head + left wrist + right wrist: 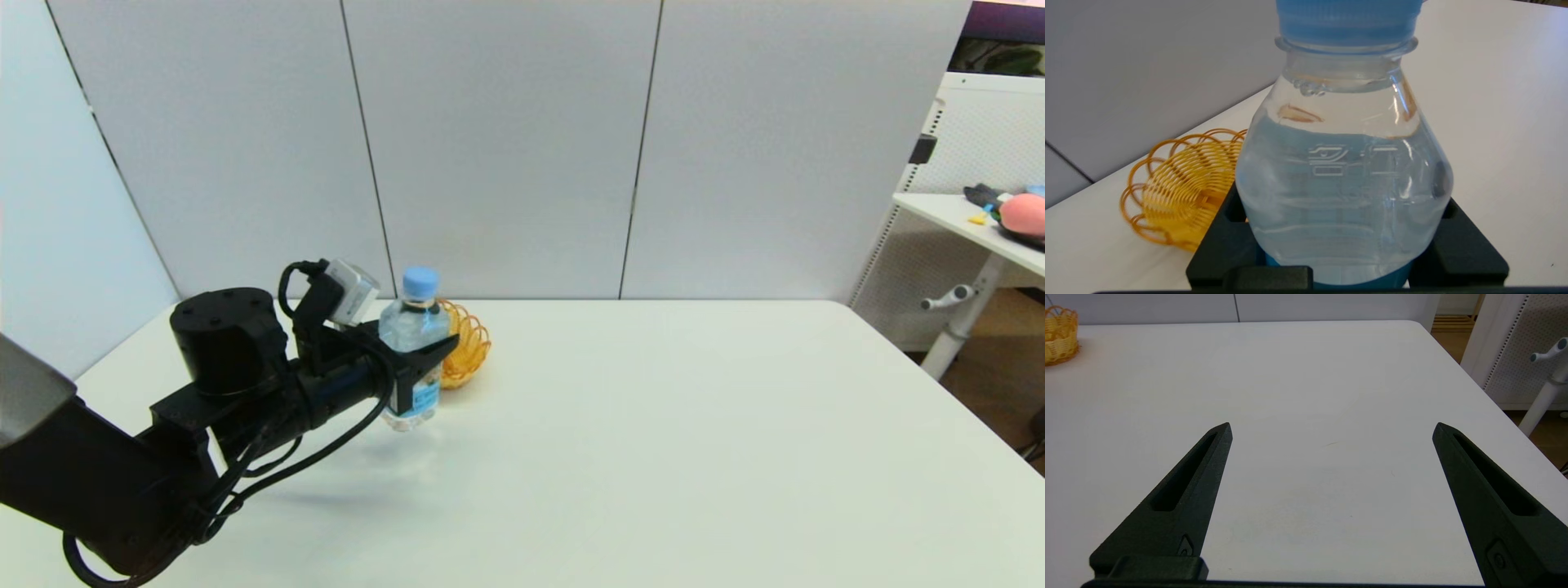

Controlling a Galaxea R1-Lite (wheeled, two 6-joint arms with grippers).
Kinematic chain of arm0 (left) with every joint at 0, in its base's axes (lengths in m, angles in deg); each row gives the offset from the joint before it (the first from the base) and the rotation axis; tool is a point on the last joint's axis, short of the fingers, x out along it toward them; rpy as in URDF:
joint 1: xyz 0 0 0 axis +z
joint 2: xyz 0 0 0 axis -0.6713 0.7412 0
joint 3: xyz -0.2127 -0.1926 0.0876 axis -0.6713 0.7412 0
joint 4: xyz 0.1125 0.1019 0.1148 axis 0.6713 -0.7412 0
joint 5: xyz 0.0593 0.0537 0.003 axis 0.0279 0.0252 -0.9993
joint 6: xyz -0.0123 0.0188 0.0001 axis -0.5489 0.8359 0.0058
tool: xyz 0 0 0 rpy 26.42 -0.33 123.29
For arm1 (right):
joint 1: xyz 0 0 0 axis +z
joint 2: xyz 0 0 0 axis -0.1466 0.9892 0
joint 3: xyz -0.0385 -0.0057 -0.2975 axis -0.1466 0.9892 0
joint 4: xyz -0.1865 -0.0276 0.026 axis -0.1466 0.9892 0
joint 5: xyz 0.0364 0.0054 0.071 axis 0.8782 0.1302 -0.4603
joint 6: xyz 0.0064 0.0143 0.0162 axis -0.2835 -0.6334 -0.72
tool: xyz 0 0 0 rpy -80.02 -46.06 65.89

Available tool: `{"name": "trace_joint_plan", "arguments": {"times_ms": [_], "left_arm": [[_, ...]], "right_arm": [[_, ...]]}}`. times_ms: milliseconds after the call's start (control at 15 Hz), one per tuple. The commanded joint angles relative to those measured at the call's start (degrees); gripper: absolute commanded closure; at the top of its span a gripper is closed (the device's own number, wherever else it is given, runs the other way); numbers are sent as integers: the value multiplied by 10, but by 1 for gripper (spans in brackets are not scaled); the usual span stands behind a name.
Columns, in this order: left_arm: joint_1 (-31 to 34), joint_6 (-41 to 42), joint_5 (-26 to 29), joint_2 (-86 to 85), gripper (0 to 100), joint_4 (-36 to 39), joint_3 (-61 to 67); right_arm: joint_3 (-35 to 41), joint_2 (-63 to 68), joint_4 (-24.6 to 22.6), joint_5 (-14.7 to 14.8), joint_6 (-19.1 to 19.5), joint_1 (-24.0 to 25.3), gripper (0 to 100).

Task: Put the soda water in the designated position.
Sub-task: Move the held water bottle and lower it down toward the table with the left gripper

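Even, bright indoor light, soft shadows, one close-up view partly out of focus.

Head view: the white table (653,425) is evenly lit from above; the left arm (245,392) casts a faint, diffuse shadow on the tabletop below it, and the wall panels' straight seams lean toward the picture edges. Left wrist view: the bottle (1345,183) fills the picture, with small bright glints on its shoulder; its cap (1347,16) is soft, and the basket (1180,188) behind is blurred. Right wrist view: crisp, with the table pale and nearly washed out, and only weak shade by the fingers (1184,498).
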Motion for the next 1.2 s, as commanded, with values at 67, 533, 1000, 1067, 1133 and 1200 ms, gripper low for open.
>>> {"name": "trace_joint_plan", "arguments": {"times_ms": [67, 533, 1000, 1067, 1133, 1200], "left_arm": [[5, -1, 0, -26, 100, 4, 15], [12, -4, 2, -4, 100, 43, 37], [12, -5, 2, 41, 100, 99, 48], [12, -5, 2, 49, 100, 111, 57], [12, -5, 2, 55, 100, 119, 61], [12, -5, 2, 59, 100, 124, 64]], "right_arm": [[0, 1, 0, 0, 0, 0, 0], [0, 1, 0, 0, 0, 0, 0], [0, 1, 0, 0, 0, 0, 0], [0, 1, 0, 0, 0, 0, 0], [0, 1, 0, 0, 0, 0, 0], [0, 1, 0, 0, 0, 0, 0]]}}
